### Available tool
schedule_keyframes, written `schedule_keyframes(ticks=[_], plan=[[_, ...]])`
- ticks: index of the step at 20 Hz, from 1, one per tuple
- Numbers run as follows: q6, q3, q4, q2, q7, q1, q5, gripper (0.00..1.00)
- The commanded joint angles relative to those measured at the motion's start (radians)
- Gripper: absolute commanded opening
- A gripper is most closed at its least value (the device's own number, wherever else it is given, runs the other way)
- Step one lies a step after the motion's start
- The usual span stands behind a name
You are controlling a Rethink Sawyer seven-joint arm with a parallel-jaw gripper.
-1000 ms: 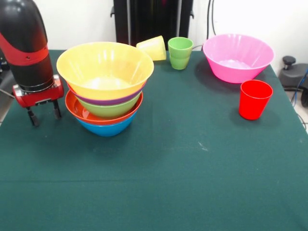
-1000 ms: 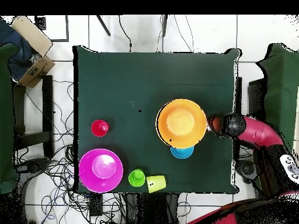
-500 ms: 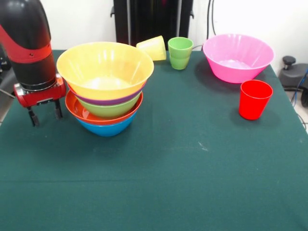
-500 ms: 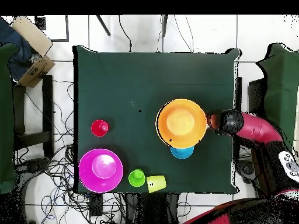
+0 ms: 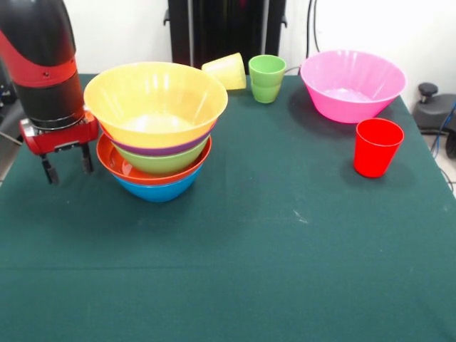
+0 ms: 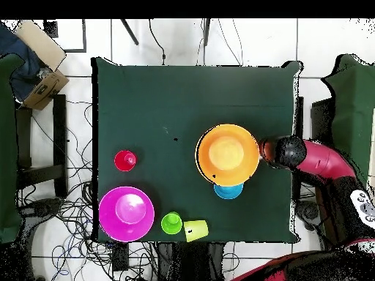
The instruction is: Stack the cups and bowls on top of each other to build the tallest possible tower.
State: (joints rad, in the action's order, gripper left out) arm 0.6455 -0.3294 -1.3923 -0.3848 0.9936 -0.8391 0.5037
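The tower (image 5: 157,135) is a pile of nested bowls with blue, red-orange, green and purple rims below a large yellow-orange bowl (image 6: 228,154). My gripper (image 5: 68,169) hangs just left of it in the front view, open and empty, fingertips near the cloth. The blue bowl (image 6: 228,190) at the bottom of the tower sticks out from under it in the overhead view. The large pink bowl (image 5: 353,84) stands apart at the back right. The red cup (image 5: 377,147) stands upright near it. The light green cup (image 5: 267,78) is upright, and the yellow cup (image 5: 226,70) lies on its side beside it.
The green tablecloth (image 5: 285,256) covers the table, with its edge close to my gripper in the front view. A cardboard box (image 6: 40,66) sits off the table in the overhead view. Cables lie on the floor around it.
My arm has risen slightly and shifted a little beside the tower. The bowls and cups have not moved.
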Motion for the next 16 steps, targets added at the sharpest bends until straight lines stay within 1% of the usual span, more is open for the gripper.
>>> schedule_keyframes(ticks=[1,16], plan=[[-0.015,-0.006,-0.049,0.023,0.117,0.046,-0.01,1.0],[-0.012,-0.004,-0.051,0.019,0.12,0.051,-0.018,1.0]])
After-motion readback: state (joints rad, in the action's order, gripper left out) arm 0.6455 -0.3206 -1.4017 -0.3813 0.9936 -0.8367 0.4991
